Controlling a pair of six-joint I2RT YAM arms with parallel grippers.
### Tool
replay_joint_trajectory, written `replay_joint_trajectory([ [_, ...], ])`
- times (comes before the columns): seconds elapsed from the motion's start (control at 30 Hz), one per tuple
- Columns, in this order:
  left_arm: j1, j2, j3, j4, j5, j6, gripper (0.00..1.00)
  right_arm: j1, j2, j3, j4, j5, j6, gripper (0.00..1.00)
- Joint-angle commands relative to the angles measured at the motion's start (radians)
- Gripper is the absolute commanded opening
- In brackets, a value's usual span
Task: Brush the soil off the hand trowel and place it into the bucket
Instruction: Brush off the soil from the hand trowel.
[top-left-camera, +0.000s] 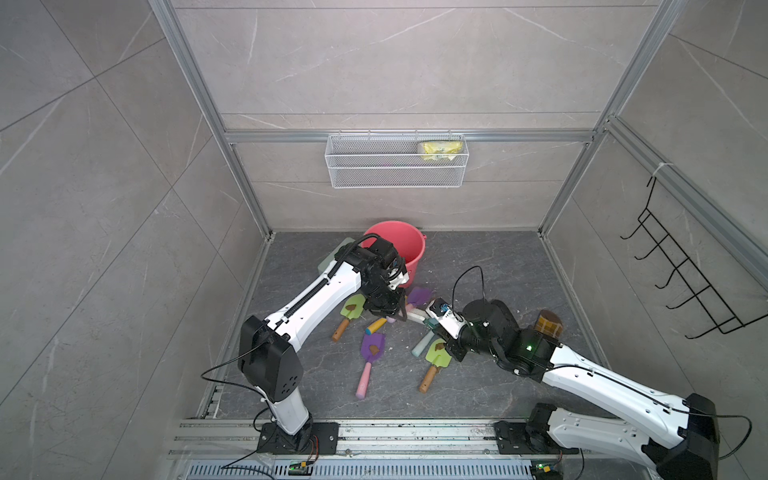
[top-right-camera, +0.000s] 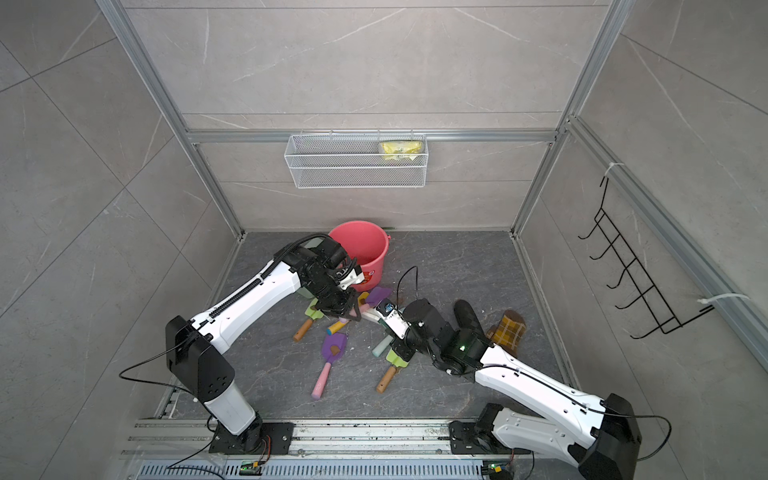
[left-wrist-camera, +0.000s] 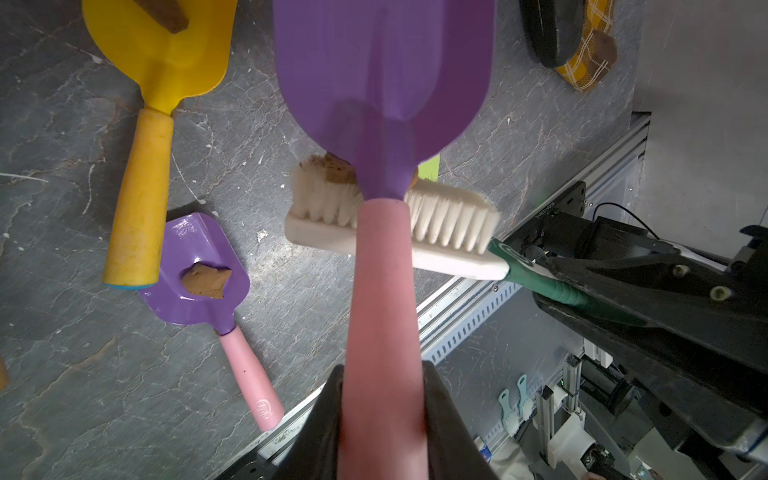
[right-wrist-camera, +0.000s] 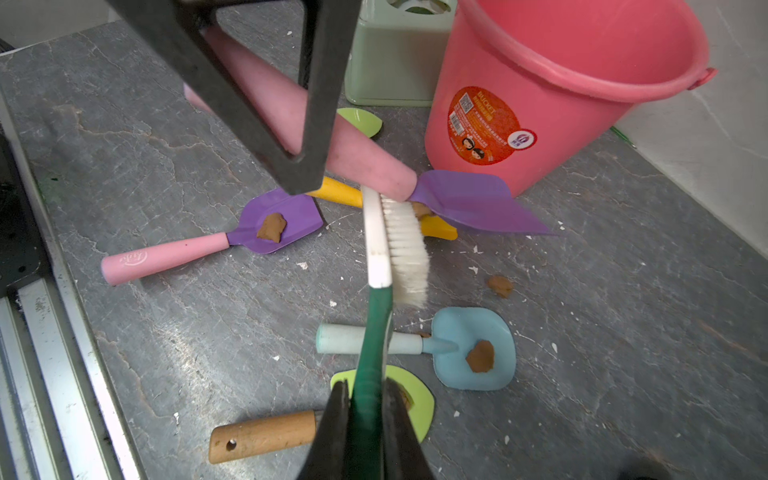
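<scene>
My left gripper (left-wrist-camera: 382, 399) is shut on the pink handle of a purple-bladed hand trowel (left-wrist-camera: 382, 75), held tilted well above the floor in front of the coral-pink bucket (right-wrist-camera: 540, 83). My right gripper (right-wrist-camera: 365, 399) is shut on the green handle of a white-bristled brush (right-wrist-camera: 399, 245). The bristles press against the underside of the blade near its neck. A brown lump of soil (right-wrist-camera: 421, 209) sits where bristles and blade meet. In both top views the two grippers meet just in front of the bucket (top-left-camera: 397, 245).
Several other toy trowels lie on the dark floor: a purple one (right-wrist-camera: 274, 220), a blue one (right-wrist-camera: 473, 349), a green one with a wooden handle (right-wrist-camera: 262, 434) and a yellow one (left-wrist-camera: 166, 54), some carrying soil. A loose lump (right-wrist-camera: 500, 286) lies nearby. A sage-green box (right-wrist-camera: 395, 54) stands beside the bucket.
</scene>
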Motion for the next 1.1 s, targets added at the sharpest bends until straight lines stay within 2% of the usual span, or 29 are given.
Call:
replay_joint_trajectory([
  [0.0,-0.007,-0.006,0.018,-0.071,0.057,0.018,0.0,-0.025,0.006,0.005,0.053,0.091,0.014,0.0],
  [0.37,0.001,-0.003,0.047,-0.074,0.043,0.013,0.0,-0.041,0.003,-0.044,0.016,0.096,0.056,0.0],
  [0.9,0.021,0.026,0.08,-0.061,0.044,0.006,0.0,-0.027,-0.073,-0.099,0.051,-0.112,0.019,0.0],
  [1.07,0.021,0.032,0.076,-0.086,0.073,0.013,0.0,-0.016,-0.077,-0.077,0.103,-0.064,-0.031,0.0],
])
